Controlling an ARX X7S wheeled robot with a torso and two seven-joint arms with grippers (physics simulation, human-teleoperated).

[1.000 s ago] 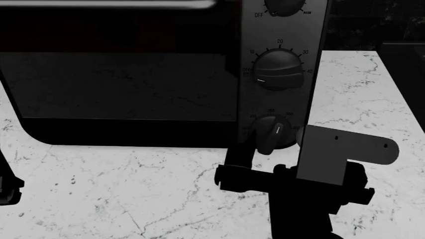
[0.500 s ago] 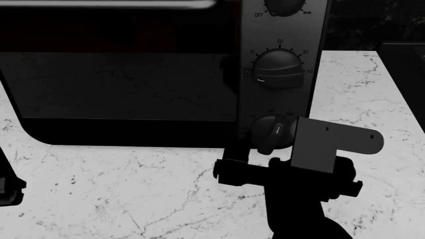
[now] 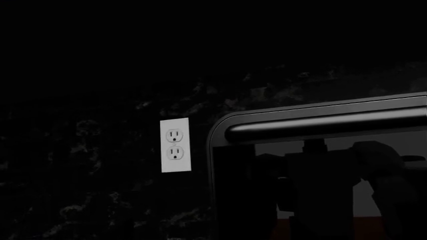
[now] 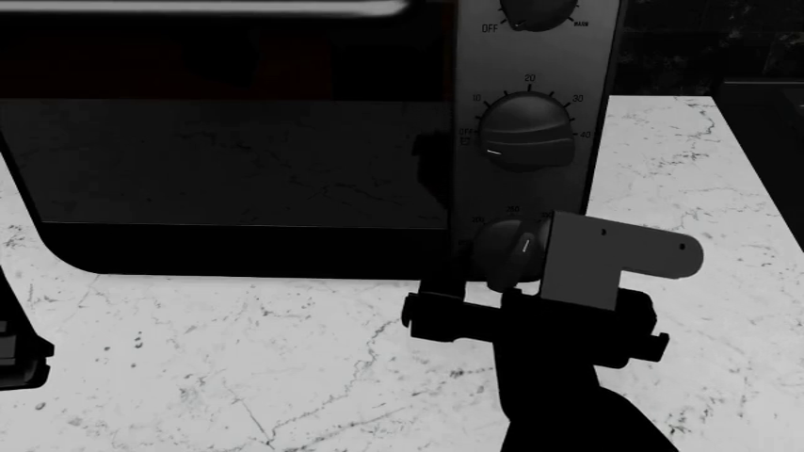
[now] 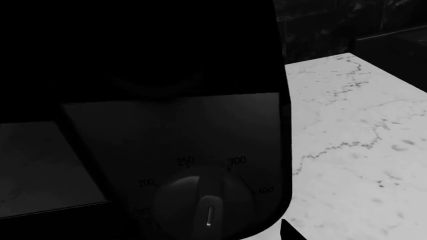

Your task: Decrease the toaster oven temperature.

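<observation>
The black toaster oven (image 4: 251,160) stands on the marble counter, with a grey panel of three dials on its right side. My right gripper (image 4: 500,275) is open right at the bottom dial (image 4: 513,247); one finger (image 4: 445,282) is beside the dial and the other is hidden behind my grey wrist bracket. In the right wrist view the bottom dial (image 5: 205,200) fills the near field. Its white mark points up between the 250 and 300 numerals, and one fingertip (image 5: 288,231) shows beside it. My left gripper (image 4: 13,356) is barely in view at the counter's left, away from the oven.
The middle dial (image 4: 528,132) and top dial (image 4: 538,11) sit above the bottom one. The white marble counter (image 4: 251,358) spreads in front. A dark appliance (image 4: 769,122) borders the counter's right. A wall outlet (image 3: 175,145) sits beside the oven's door handle (image 3: 320,125).
My right gripper has moved in toward the panel and a little left, closing on the bottom dial. The dial's mark has not visibly turned. The left arm is still.
</observation>
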